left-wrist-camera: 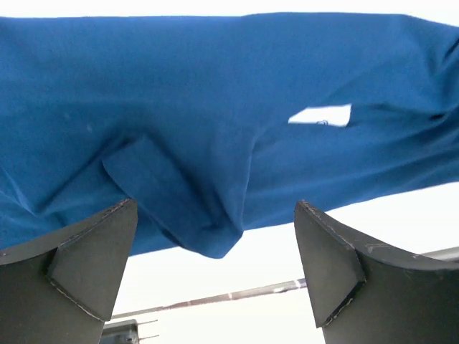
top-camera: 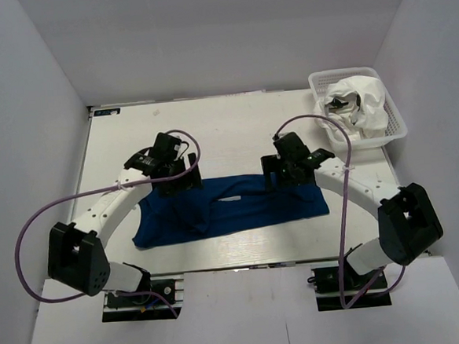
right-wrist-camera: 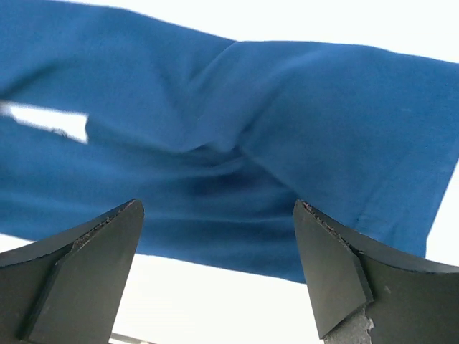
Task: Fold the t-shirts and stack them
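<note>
A navy blue t-shirt [top-camera: 232,205] lies flat on the white table, folded into a long band with a small pale gap near its middle. My left gripper [top-camera: 169,176] hovers over the shirt's left far edge, open and holding nothing; its wrist view shows the blue t-shirt [left-wrist-camera: 215,143] ahead of the spread fingers [left-wrist-camera: 93,251]. Over the band's right far edge my right gripper [top-camera: 286,168] is open too, and the blue t-shirt [right-wrist-camera: 287,143] fills its wrist view beyond the fingers [right-wrist-camera: 330,265]. A white t-shirt [top-camera: 360,104] sits crumpled in the basket.
A white lattice basket [top-camera: 391,113] stands at the table's far right corner. Bare table top [top-camera: 227,133] lies beyond the blue shirt. Purple cables loop off both arms. White walls close in the table on three sides.
</note>
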